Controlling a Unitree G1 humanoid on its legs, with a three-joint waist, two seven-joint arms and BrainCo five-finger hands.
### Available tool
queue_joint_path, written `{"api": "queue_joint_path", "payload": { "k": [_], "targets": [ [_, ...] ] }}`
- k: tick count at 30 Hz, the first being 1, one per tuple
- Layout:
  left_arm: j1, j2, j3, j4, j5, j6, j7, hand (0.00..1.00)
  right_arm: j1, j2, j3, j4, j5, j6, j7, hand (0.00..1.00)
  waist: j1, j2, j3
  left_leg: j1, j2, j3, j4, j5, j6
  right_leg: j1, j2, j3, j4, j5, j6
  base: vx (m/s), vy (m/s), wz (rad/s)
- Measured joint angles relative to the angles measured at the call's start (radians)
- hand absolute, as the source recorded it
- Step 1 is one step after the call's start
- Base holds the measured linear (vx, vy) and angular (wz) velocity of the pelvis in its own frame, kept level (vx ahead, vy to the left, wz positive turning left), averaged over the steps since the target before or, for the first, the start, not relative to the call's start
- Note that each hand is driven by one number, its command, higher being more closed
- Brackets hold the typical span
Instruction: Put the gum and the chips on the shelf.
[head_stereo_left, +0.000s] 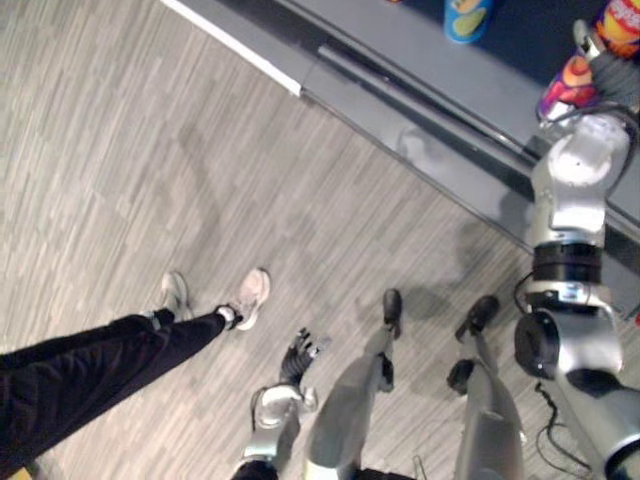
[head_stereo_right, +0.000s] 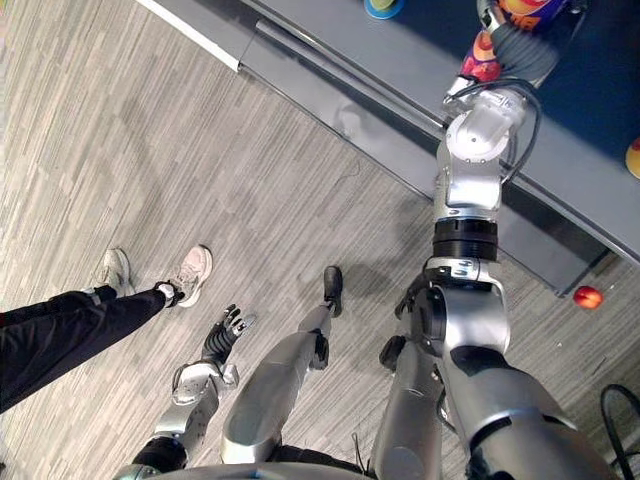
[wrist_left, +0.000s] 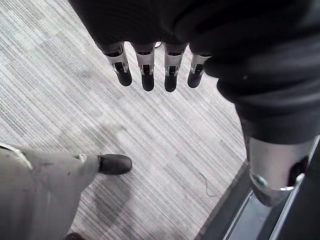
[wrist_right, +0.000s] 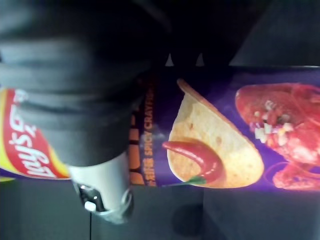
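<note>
Your right hand (head_stereo_left: 612, 78) is clamped round the purple chips can (wrist_right: 220, 135) at the shelf (head_stereo_left: 400, 60); its label pictures a chip, a chilli and a crayfish. Your left hand (wrist_left: 150, 70) hangs over the floor (head_stereo_left: 150, 150), fingers straight.

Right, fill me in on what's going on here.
The robot is reaching to the grey shelf with its right arm. Its right hand is closed around a purple chips can held over the shelf; whether the can already rests on it is not clear. A blue can stands further along the shelf. The left hand hangs low over the floor, fingers relaxed, holding nothing. A person's legs are on the robot's left.
</note>
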Motion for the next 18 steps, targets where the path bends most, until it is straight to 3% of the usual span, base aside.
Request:
{"api": "queue_joint_path", "payload": {
  "k": [5, 18],
  "targets": [
    [-0.001, -0.024, -0.005, -0.029, -0.036, 0.000, 0.005, 0.00, -0.034, -0.004, -0.019, -0.012, 0.000, 0.000, -0.038, 1.00, 0.020, 0.000, 0.000, -0.026, -0.003, 0.002, -0.001, 0.004, 0.003, -0.054, -0.018, 0.006, 0.060, -0.021, -0.009, -0.01, -0.005, 0.00],
    [-0.016, -0.066, -0.010, -0.096, -0.036, -0.001, 0.006, 0.00, -0.020, 0.013, -0.025, -0.131, -0.003, -0.001, -0.084, 1.00, 0.017, 0.000, 0.000, -0.045, -0.020, 0.034, -0.037, 0.026, 0.000, -0.160, -0.062, 0.041, 0.198, -0.071, -0.022, -0.02, -0.010, 0.00]
  ]
}}
